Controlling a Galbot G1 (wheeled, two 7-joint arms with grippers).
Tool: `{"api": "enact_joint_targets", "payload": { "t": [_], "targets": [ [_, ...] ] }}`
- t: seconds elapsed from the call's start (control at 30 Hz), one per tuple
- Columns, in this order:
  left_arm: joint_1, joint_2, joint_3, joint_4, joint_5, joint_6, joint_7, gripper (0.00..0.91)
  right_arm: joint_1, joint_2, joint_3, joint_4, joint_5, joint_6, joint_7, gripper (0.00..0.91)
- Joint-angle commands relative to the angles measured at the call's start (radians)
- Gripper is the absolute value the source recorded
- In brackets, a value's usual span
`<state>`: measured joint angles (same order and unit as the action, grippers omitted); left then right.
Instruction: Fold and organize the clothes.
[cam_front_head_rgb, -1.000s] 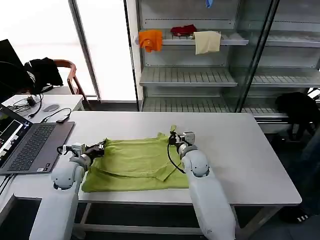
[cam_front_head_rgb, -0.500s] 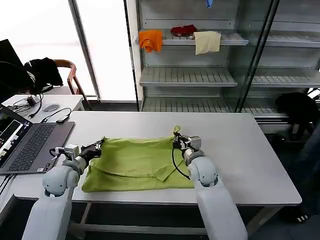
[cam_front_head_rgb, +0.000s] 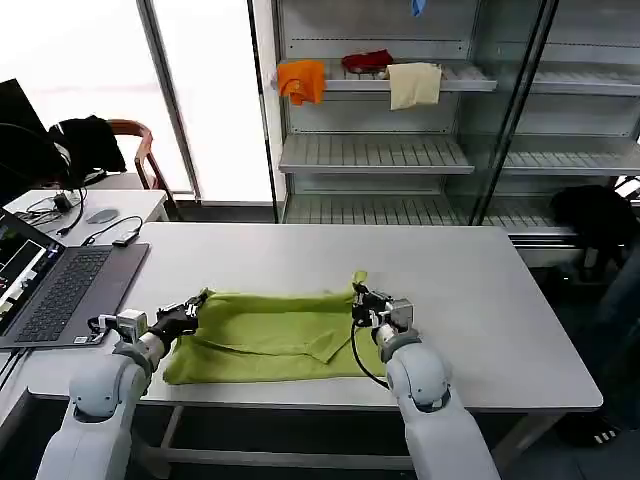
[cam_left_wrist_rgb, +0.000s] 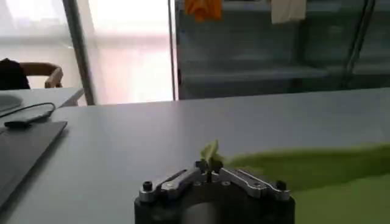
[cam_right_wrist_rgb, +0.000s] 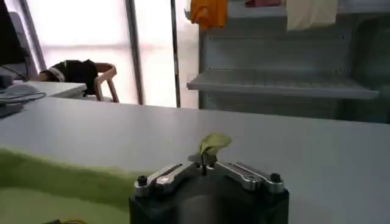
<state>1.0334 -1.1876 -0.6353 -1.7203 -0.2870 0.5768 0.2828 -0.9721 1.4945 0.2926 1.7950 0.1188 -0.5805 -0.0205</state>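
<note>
Over table (cam_front_head_rgb: 480, 270), L claw (cam_front_head_rgb: 193, 303) & R claw (cam_front_head_rgb: 359, 294) both pinching lime T-shirt (cam_front_head_rgb: 270, 335) corners, forearms low.

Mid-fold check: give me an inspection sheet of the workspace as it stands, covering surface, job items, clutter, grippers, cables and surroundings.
Surface: white table, bare on the robot's right.
Job's things: lime-green T-shirt near the front edge, far edge lifted between both grippers.
Clutter: laptop on the robot's left.
Grippers: left gripper and right gripper, jaws shut on the shirt's far corners.
Cables: black cable looping off the right wrist over the shirt; cable beyond the laptop.
Surroundings: shelving behind with orange cloth, red cloth, cream cloth.
</note>
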Motion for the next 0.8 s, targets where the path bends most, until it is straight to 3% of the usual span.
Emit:
{"api": "enact_joint_targets", "payload": {
  "t": [0.03, 0.8],
  "targets": [
    [0.071, 0.014, -0.03, -0.037, -0.023, -0.001, 0.015, 0.01, -0.112, -0.006, 0.012, 0.065, -0.009, 0.001, -0.005, 0.0],
    [0.165, 0.01, -0.057, -0.111, 0.022, -0.038, 0.048, 0.01, -0.2, -0.008, 0.036, 0.149, -0.044, 0.001, -0.011, 0.0]
  ]
}}
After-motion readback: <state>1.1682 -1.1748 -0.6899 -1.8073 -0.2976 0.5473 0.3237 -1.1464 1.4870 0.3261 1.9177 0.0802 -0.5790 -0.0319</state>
